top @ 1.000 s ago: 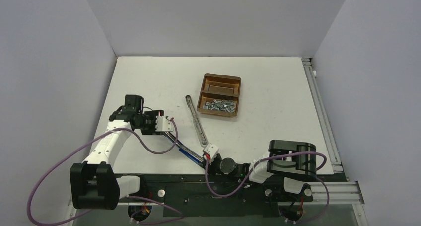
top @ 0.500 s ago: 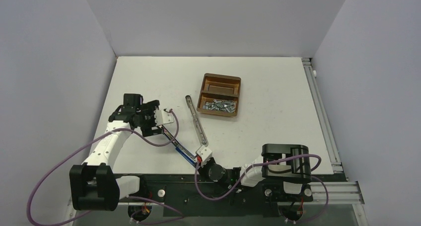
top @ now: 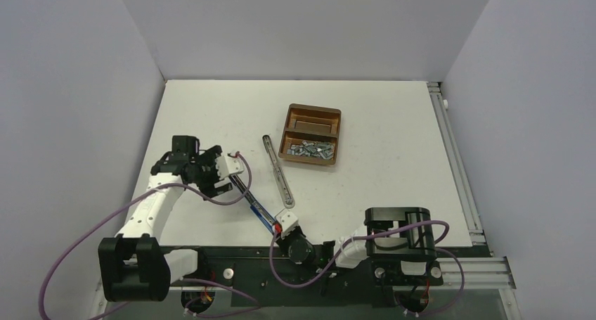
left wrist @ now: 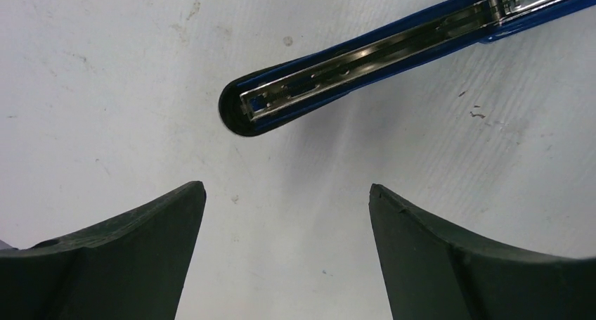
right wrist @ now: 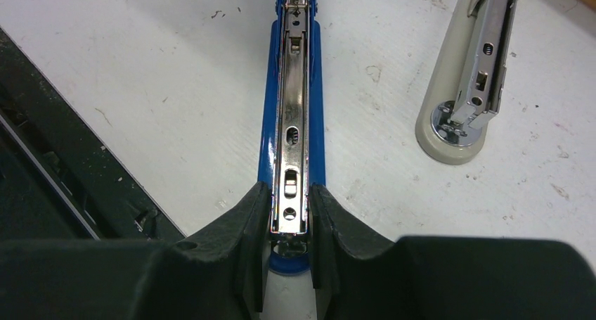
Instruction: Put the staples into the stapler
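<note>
A blue stapler (top: 256,206), opened out flat with its silver magazine channel (right wrist: 294,109) facing up, lies diagonally on the white table. My right gripper (right wrist: 289,207) is shut on its near end, a finger on each side of the channel. My left gripper (left wrist: 287,193) is open just short of the stapler's far rounded end (left wrist: 239,109), with only bare table between its fingers. The staples (top: 311,150) lie in a loose pile in the near compartment of a brown tray (top: 314,109), away from both grippers.
A second, grey stapler (top: 277,171) lies opened flat between the blue one and the tray; its round end (right wrist: 450,133) is just right of my right gripper. The black base rail (right wrist: 56,172) runs along the near table edge.
My left gripper has opened, let go of the stapler's far end and drawn back slightly. My right gripper has shifted left along the near edge, still gripping the stapler.
</note>
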`<state>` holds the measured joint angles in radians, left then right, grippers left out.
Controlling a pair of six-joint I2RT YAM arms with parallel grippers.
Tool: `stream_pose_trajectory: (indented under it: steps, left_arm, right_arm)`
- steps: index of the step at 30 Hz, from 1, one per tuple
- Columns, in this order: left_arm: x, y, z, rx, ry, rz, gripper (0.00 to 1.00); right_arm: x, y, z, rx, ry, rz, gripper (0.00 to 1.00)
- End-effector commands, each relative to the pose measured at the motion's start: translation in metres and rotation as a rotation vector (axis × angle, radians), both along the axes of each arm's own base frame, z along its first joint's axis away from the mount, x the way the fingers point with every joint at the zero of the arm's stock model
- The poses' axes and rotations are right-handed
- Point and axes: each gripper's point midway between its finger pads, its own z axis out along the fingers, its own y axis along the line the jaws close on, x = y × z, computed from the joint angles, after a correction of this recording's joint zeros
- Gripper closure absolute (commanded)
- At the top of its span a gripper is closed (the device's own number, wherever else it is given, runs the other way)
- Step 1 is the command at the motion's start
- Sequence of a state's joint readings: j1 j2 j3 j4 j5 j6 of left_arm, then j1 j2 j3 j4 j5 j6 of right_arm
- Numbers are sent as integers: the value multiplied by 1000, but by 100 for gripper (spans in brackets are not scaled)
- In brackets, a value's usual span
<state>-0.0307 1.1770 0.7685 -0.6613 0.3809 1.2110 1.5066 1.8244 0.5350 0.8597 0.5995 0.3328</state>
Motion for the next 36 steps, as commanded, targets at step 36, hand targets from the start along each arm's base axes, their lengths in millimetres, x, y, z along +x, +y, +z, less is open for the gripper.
stream_pose_trajectory:
  steps: [36]
  left_arm:
    - [79, -39, 62, -315, -149, 493, 4]
  right_arm:
    - [14, -8, -15, -69, -26, -125, 91]
